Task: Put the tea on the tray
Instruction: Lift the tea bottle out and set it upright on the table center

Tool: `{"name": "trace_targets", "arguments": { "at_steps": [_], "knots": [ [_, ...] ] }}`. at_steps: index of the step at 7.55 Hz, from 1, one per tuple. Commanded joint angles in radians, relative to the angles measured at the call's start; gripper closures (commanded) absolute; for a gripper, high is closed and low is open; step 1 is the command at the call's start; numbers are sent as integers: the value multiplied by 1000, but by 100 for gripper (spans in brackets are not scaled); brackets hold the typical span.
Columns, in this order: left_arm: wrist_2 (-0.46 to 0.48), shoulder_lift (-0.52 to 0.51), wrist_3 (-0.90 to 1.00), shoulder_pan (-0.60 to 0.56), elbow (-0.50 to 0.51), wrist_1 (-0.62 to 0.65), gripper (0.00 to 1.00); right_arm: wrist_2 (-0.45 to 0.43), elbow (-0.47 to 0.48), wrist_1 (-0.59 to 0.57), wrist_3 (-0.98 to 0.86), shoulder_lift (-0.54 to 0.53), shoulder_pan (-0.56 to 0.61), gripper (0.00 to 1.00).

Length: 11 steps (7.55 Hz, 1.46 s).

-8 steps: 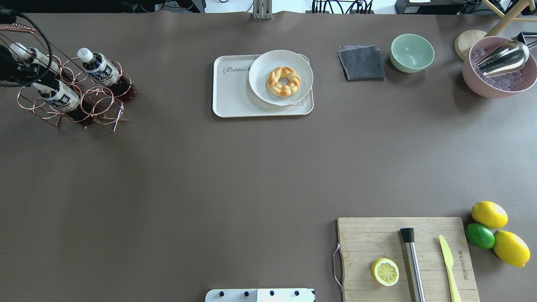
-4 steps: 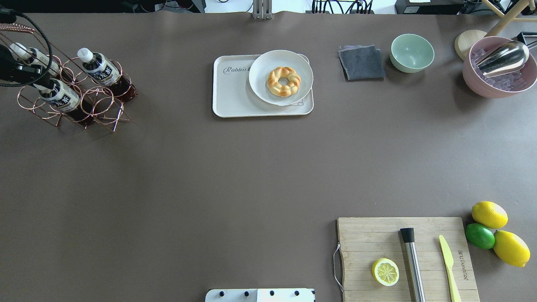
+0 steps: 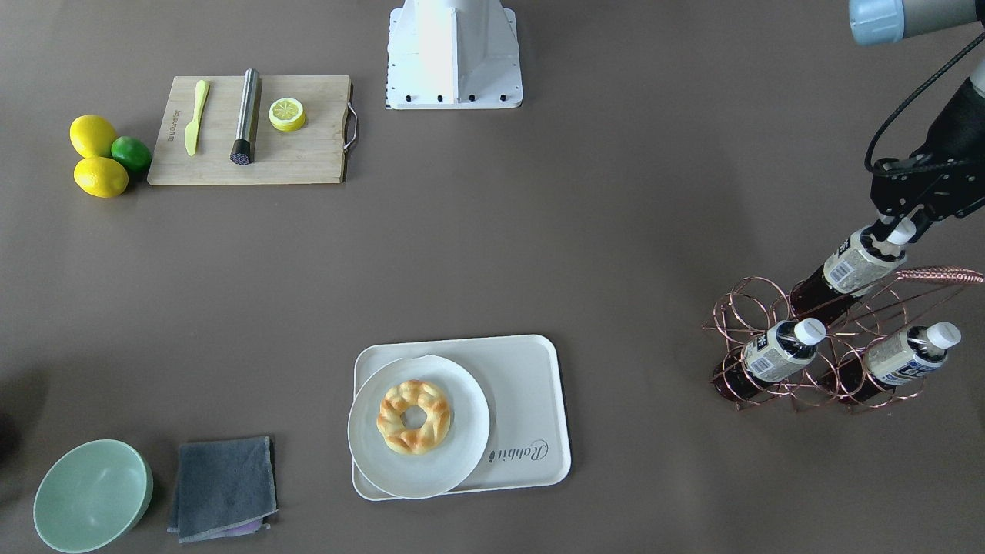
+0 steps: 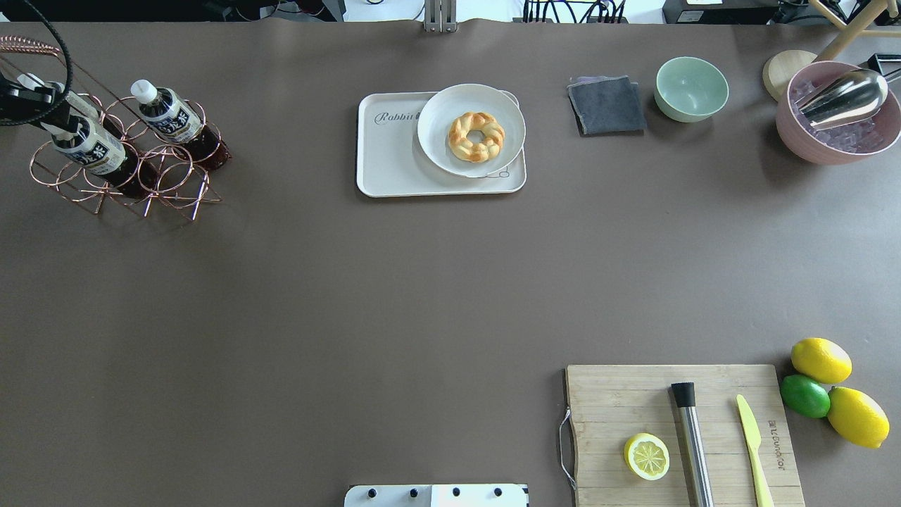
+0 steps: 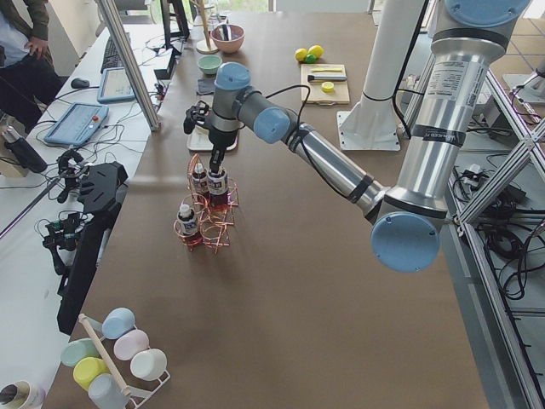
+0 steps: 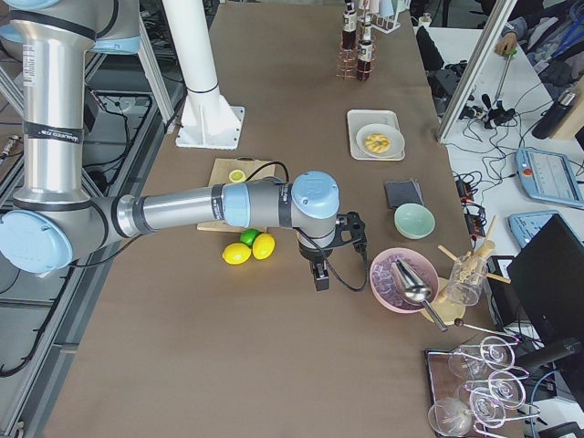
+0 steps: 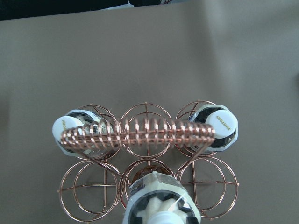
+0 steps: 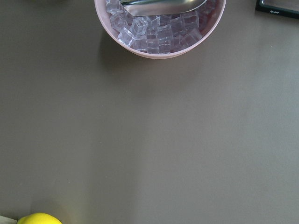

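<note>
left end effector (image 3: 895, 228) clamped, right arm (image 6: 182, 208) outstretched

The brown table (image 4: 352, 296) carries a copper wire rack (image 4: 163, 184) at its far left (as seen from over the robot's shoulders). At the far middle sits the tray (image 4: 387, 162), and to its right a folded grey cloth (image 4: 607, 105), a pale green bowl (image 4: 691, 88) and a pink bowl (image 4: 802, 144). On the near right lies a wooden cutting board (image 4: 619, 401). Just beside the board, a lemon (image 4: 821, 360), a lime (image 4: 804, 396) and a second lemon (image 4: 857, 417) cluster together. A white base plate (image 4: 436, 495) sits at the near edge.
</note>
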Motion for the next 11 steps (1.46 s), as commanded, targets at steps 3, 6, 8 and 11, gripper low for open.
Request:
{"name": "trace_targets", "arguments": {
  "at_steps": [3,6,8,11],
  "knots": [
    [-2,-130,-31,-30,-258,422,100,2,-3,0,4,-1,0,0],
    [13,-377,-342,262,-237,503,100,0,-4,0,4,-4,-2,0],
    [193,-567,-448,467,-88,503,100,0,-7,0,4,-4,-2,0],
    [266,-658,-458,609,41,477,100,2,-9,-2,4,-9,-3,0]
  ]
}}
